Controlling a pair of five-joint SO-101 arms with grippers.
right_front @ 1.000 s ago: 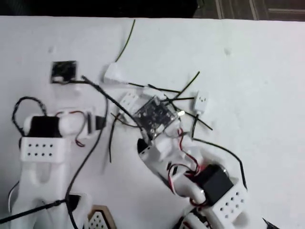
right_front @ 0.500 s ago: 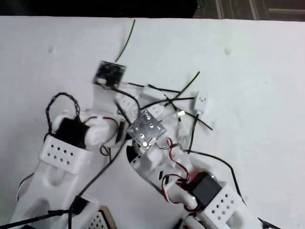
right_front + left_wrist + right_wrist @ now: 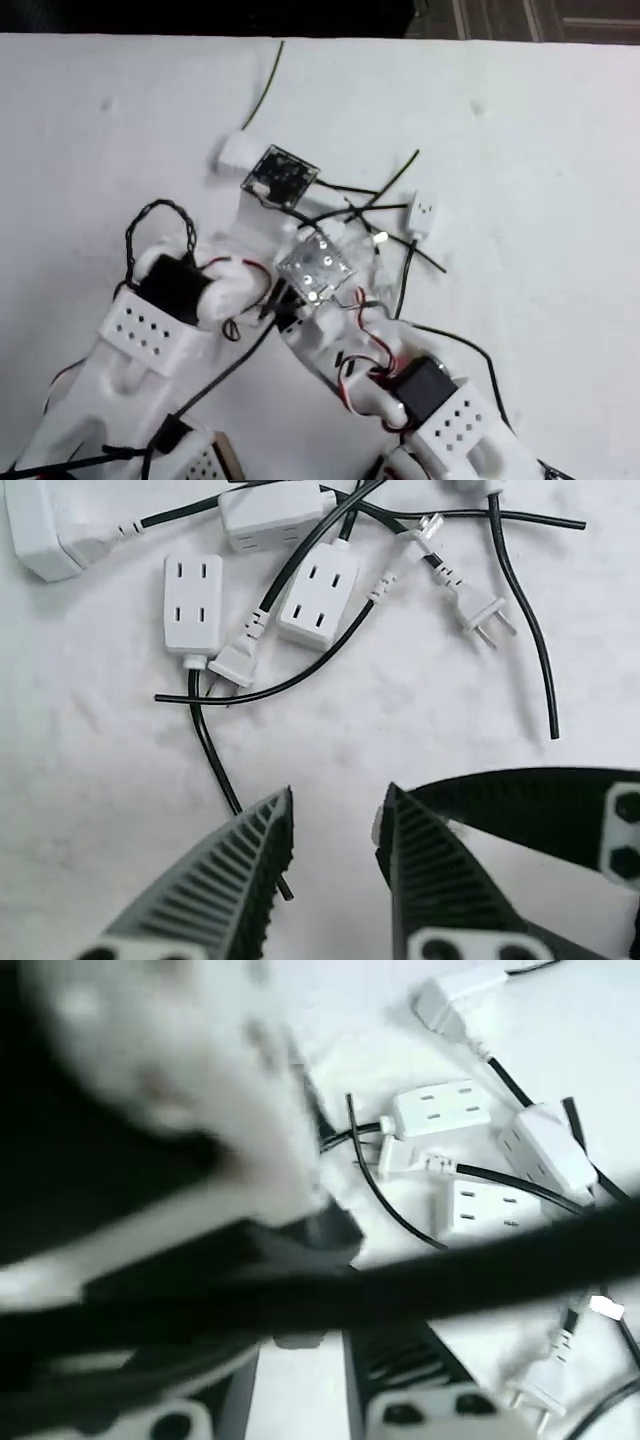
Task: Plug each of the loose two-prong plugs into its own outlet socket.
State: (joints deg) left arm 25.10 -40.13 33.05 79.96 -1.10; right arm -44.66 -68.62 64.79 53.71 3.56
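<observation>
Left wrist view, left gripper, ridged fingers narrowly apart, empty — boxy white outlet socket, two-prong plug — black cords

No readable text or markings.

— What lies under it all?
— A white tabletop, plain and matte. Its far edge runs straight across the top of the high view.
— And past that edge?
— A dark strip, nearly black. Toward the right corner it gives way to brownish boards with lighter lines between them.
— Any marks on the white?
— Two faint smudges, well apart: one toward the left, one toward the right, both near the far edge.
— Anything at the near edge?
— A small brown-rimmed piece, cut off by the frame; I cannot tell what it is.
</observation>
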